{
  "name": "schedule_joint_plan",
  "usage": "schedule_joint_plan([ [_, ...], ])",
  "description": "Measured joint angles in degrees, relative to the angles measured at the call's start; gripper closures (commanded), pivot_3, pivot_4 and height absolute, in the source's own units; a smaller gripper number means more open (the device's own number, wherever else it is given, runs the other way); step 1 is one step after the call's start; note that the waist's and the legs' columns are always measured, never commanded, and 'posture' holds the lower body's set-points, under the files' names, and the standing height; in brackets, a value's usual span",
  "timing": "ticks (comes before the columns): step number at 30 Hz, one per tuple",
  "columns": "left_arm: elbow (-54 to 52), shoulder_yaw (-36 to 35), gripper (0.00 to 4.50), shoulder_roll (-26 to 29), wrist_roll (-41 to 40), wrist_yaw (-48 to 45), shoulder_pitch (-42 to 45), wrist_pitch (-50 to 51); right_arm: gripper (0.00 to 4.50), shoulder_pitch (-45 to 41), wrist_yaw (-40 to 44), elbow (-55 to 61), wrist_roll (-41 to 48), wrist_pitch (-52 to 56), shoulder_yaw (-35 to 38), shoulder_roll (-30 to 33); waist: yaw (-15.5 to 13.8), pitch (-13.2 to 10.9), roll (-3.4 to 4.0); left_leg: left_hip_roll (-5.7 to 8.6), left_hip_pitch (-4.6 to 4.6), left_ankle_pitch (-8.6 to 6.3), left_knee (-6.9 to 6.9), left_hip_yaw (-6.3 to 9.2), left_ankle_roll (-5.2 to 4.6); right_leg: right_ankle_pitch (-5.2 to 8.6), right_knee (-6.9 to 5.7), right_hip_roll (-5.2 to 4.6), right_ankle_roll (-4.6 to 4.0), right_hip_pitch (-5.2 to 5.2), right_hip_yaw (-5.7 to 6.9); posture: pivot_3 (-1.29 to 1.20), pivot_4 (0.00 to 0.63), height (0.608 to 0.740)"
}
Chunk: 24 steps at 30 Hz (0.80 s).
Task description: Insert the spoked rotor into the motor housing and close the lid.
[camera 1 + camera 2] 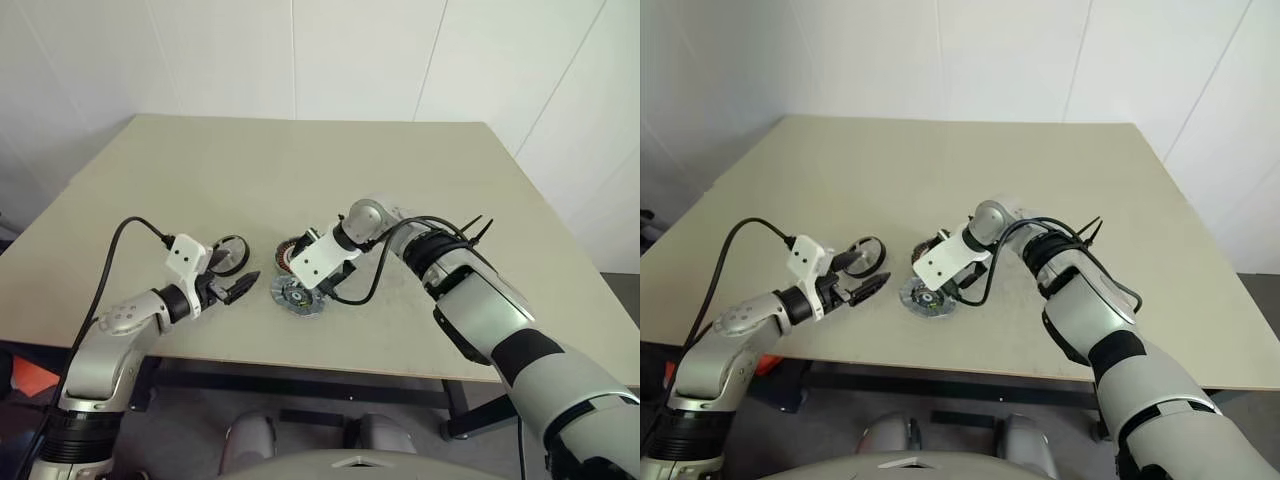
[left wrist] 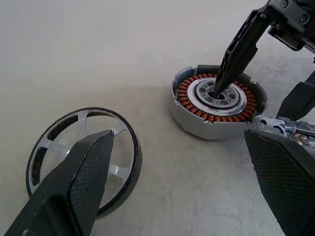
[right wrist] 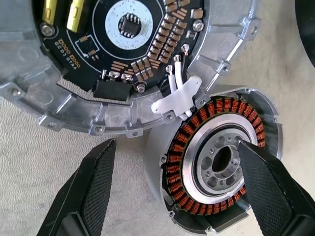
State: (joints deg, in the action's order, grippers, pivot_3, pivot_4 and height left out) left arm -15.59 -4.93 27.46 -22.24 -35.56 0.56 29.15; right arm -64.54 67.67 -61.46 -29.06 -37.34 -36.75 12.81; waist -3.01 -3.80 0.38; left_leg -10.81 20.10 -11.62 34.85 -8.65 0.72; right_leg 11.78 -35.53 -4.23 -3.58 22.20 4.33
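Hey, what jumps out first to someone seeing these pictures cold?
Near the front of the beige table, the round motor housing with copper-brown windings stands out, with one black finger of the open right claw dipping into its pale centre. Joined to it lies a grey metal disc carrying a black circuit board. The dark-rimmed spoked rotor lies beside the open left claw.

My finger pads [image 3: 93,191] are matt black with a fine knurled texture, rubbery looking. The motor housing [image 3: 216,162] is cast grey metal, dull satin outside, with shiny copper windings and a smooth brushed steel centre. The lid [image 3: 74,105] next to it is rough cast aluminium around a glossy black circuit board. The spoked rotor [image 2: 83,152] has pale matt spokes and a glossy dark rim. The table [image 1: 300,170] is smooth, matt beige.
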Motion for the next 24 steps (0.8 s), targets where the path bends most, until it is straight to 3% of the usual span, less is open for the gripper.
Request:
schedule_joint_plan([
  [12, -1.2, 2.5, 0.0, -3.5, 0.4, 2.4, -2.6, 0.0, 0.06, -0.2, 2.3, 0.0, -0.2, -2.5, -1.1, 5.1, -1.1, 0.0, 0.01, 0.02, 0.06, -0.02, -0.01, 0.0, -0.03, 0.03, 0.15, 0.0, 0.05, -0.09, -0.02, 0.0, 0.0, 0.74],
  [24, -1.2, 2.8, 0.0, -3.9, 0.6, 2.6, -2.4, -0.2, 0.06, -0.5, 2.6, 0.7, -0.2, -2.5, -1.6, 4.8, -0.9, 0.0, 0.0, 0.01, 0.03, -0.02, -0.1, 0.0, -0.03, 0.05, 0.16, 0.01, 0.08, -0.04, -0.02, 0.0, 0.0, 0.74],
])
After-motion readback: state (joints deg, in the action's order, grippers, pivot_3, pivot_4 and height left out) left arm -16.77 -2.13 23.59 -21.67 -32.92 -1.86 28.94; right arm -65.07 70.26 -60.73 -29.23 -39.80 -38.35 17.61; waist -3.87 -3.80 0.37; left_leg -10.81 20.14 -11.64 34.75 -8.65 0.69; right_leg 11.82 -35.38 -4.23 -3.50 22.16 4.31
